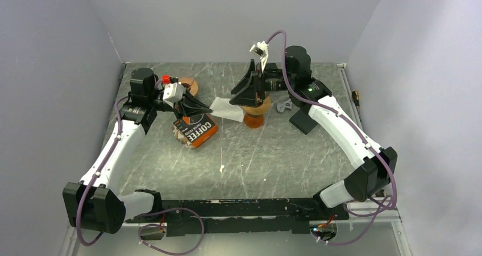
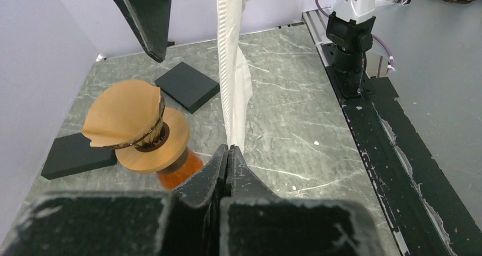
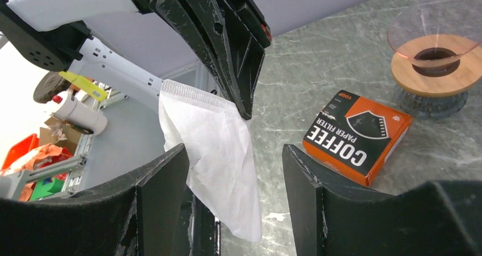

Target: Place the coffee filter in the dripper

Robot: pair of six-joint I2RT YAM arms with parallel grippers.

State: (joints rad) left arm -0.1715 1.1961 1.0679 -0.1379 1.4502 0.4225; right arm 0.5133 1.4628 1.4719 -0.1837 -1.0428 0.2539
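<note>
Nearest, one orange box [image 1: 196, 129] of filters is lying flat on the table [image 1: 273, 165]. Just beyond it the left gripper [image 2: 228, 153] is pinching the white filter [image 3: 219, 153] by one edge, fingers pressed together on the paper. It is holding the filter up in the air, well short of any dripper, probably to offer it across. The right gripper [image 3: 234, 153] is facing it with its fingers apart on either side of the paper, not yet clamping, seemingly lining up to take it or spread it. Below that sits a dripper with an amber base [image 2: 142, 148], already carrying a brown paper [image 2: 122, 114]. Farther back a clear dripper [image 3: 435, 54] is standing empty. Counting: one white filter, one box, two drippers, one brown paper and two black blocks [image 2: 187, 85].
</note>
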